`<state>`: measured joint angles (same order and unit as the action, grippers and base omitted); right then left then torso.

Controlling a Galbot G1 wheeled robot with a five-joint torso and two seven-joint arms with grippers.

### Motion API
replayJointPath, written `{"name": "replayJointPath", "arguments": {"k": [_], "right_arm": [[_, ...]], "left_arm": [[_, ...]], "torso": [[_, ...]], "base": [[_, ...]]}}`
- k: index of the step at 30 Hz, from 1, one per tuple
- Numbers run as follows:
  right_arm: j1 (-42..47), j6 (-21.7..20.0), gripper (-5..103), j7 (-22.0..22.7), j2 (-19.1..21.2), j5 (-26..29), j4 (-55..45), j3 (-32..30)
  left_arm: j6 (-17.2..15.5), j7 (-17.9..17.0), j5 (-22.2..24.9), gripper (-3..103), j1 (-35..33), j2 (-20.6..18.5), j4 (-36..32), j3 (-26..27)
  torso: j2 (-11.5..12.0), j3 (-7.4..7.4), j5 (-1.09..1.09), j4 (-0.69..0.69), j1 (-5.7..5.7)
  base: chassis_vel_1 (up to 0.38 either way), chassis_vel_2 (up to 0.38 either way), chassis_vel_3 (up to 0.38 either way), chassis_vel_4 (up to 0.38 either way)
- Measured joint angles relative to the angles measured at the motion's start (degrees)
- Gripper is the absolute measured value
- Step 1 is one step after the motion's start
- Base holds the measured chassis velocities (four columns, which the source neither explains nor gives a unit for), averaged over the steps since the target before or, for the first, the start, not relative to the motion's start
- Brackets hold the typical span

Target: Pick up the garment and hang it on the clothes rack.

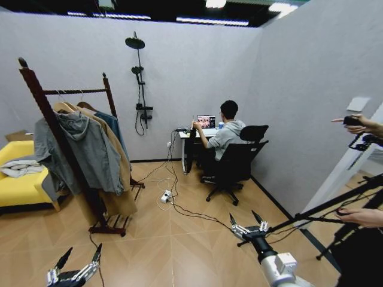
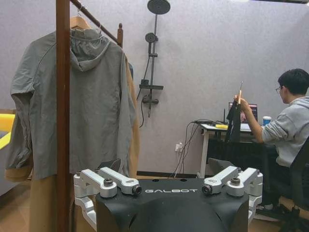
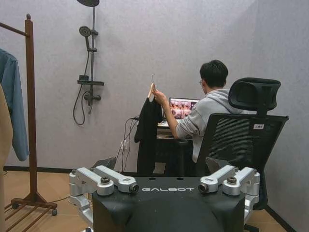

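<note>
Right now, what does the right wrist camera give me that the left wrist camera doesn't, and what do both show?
Right wrist view alone: the full length of the black garment hanging from its hanger in the seated person's raised hand, a blue shirt at the rack's end, and the office chair.

Left wrist view alone: the grey hooded jacket on the clothes rack, close up, with a tan coat behind it.

Both: the person at the desk holding up the garment, the black shower pole, and the rack.
</note>
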<state>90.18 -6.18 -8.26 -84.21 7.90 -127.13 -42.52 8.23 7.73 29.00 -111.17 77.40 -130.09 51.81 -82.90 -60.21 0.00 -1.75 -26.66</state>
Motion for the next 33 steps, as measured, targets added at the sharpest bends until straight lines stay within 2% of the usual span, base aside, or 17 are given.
{"name": "replayJointPath", "arguments": {"k": [25, 33], "right_arm": [[-0.45, 1.38, 100, -0.80, -0.83, -0.01, 1.00, -0.35], [-0.59, 2.09, 100, -1.80, -1.66, -0.39, 1.09, -0.70]], "left_arm": [[0.00, 0.00, 0.00, 100, 0.00, 0.00, 0.00, 0.00], [0.00, 0.00, 0.00, 100, 0.00, 0.00, 0.00, 0.00]], "torso": [[0.00, 0.00, 0.00, 0.00, 0.01], [-0.01, 0.00, 0.00, 0.00, 0.01]], "base": [[0.000, 0.000, 0.000, 0.000], [-0.134, 0.129, 0.122, -0.129]]}}
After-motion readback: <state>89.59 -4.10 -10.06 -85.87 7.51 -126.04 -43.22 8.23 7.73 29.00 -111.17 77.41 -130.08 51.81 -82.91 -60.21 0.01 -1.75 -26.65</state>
